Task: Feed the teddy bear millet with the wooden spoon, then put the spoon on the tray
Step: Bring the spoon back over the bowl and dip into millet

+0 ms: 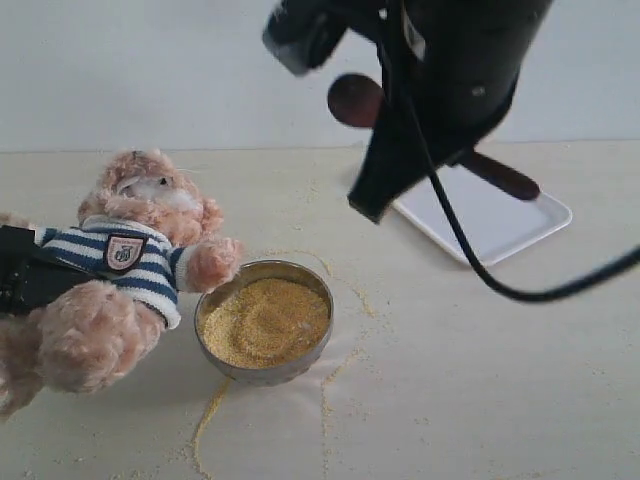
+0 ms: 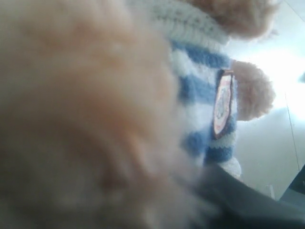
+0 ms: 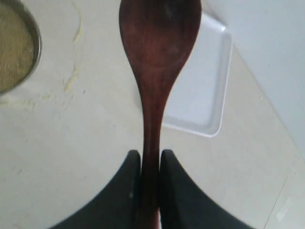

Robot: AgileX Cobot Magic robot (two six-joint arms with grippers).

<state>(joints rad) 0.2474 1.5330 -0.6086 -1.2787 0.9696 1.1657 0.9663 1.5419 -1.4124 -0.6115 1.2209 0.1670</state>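
Holding the wooden spoon (image 3: 157, 57) by its thin handle, the right hand (image 3: 150, 160) has its two fingers clamped together on the wood, and it carries the spoon in the air above the desk (image 1: 480, 380), between the metal bowl (image 1: 265, 374) and the tray (image 1: 520, 225). The face of the spoon that shows in the right wrist view bears no grains. The millet (image 1: 265, 320) fills the bowl near the middle of the desk, with loose trails scattered around it, which suggests scooping is under way or over. The teddy bear (image 1: 130, 260) is held in the air near the left edge, one paw near the bowl's rim. The left hand (image 1: 30, 275) lies dark across the bear's middle; its fingers are apart, gripping the bear. The tray sits bare near the far edge, toward the right corner. Whether the feeding is finished cannot be judged; setting the spoon on the tray is clearly not yet done.
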